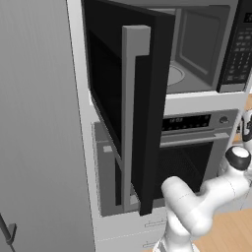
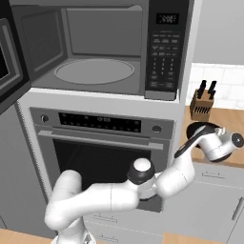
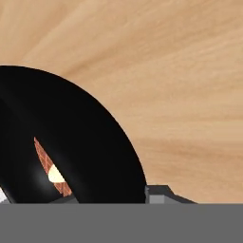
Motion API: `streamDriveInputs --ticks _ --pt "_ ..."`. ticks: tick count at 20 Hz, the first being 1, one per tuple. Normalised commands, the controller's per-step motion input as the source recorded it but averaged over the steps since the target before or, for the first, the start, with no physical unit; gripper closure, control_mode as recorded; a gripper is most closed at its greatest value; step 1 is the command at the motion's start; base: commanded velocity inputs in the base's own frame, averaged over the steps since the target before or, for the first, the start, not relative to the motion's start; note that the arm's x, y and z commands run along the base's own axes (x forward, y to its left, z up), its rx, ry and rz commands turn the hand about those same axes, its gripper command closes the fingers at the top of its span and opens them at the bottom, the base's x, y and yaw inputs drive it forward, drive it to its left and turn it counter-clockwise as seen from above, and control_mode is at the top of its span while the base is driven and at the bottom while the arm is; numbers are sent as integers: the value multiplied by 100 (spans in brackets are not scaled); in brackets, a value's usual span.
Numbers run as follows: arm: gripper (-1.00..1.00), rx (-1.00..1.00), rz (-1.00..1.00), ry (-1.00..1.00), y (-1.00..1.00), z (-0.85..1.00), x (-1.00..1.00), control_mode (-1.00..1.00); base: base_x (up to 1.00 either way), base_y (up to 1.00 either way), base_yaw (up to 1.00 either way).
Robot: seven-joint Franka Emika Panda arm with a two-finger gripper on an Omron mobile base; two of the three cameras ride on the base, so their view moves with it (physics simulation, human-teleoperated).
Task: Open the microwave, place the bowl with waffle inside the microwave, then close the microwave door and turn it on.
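Gripper (image 3: 111, 199) fingers straddle the rim of the black bowl (image 3: 71, 142) on the wooden counter (image 3: 180, 71), one dark fingertip (image 3: 159, 193) outside the rim and the other at the inner wall; whether the jaws have actually clamped the rim cannot be told. Seen from the hand, a wedge of brown, grid-patterned waffle (image 3: 47, 166) lies in the bottom of the bowl. From the right base view, the white arm (image 2: 114, 195) rises at lower left, runs low across the front of the steel wall oven (image 2: 100, 143), bends at a dark-capped elbow and reaches right, its wrist turned down over the bowl (image 2: 202, 128) on the countertop just beside a knife block (image 2: 201, 107). Above the oven, the microwave (image 2: 169, 47) stands with its grey cavity and round turntable (image 2: 94, 70) exposed. From the left base view, the microwave door (image 1: 123, 88) is swung wide toward the camera, its long grey vertical handle (image 1: 132, 113) facing forward.
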Motion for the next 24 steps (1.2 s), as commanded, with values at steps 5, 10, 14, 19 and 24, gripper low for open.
streamDriveInputs --ticks 5,10,14,19,24 --pt "100 0 2 -28 0 6 -100 -100 0 0 0" --pt "100 -8 0 -49 47 27 -100 -100 0 0 0" --pt "100 -11 -1 -45 81 20 -100 -100 0 0 0" --pt "100 -9 -6 -33 77 22 -99 -100 0 0 0" --pt "100 -7 -5 -27 62 37 -100 -100 0 0 0"
